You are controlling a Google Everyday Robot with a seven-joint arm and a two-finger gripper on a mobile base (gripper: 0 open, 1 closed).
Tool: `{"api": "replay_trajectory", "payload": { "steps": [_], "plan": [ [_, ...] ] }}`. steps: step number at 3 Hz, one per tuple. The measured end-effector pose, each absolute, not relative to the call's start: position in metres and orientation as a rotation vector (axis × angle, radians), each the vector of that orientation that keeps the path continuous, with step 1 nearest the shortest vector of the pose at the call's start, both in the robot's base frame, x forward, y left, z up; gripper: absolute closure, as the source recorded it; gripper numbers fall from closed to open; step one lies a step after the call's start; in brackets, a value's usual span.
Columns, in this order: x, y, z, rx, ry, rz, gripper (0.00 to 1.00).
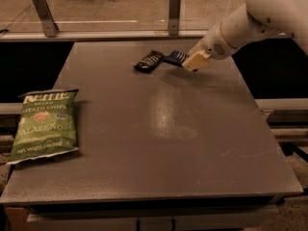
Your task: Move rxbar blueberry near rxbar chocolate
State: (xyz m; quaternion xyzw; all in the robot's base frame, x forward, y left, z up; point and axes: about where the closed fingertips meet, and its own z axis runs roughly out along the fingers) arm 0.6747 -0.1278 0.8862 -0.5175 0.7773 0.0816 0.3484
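**Blue bar held just beside the black bar at the far side of the tabletop**

The claw [193, 62] sits over the far part of the tabletop [159, 148], right of centre, at the end of a white arm [250, 18] that reaches in from the upper right corner. Its tan tips are pressed together on the right end of the rxbar blueberry [173, 57], pinching it. The dark navy wrapper sticks out leftward from the claw. Whether its free end rests on the surface or hangs just above it cannot be told.

The rxbar chocolate [148, 61] lies flat on the tabletop just to the left of the blue bar, set at a slant with its white text facing up. The two wrappers are very close, end to edge; whether they touch cannot be told.

Well apart from both bars, a green chip bag [44, 124] lies flat at the left edge of the tabletop, nearer the camera, its label facing up. A soft shadow falls on the surface under the claw.
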Motion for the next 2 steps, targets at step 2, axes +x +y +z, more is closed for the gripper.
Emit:
{"api": "replay_trajectory", "payload": {
  "steps": [2],
  "plan": [
    [0.695, -0.108, 0.858, -1.353, 2.062, 0.243, 0.59]
  ]
}}
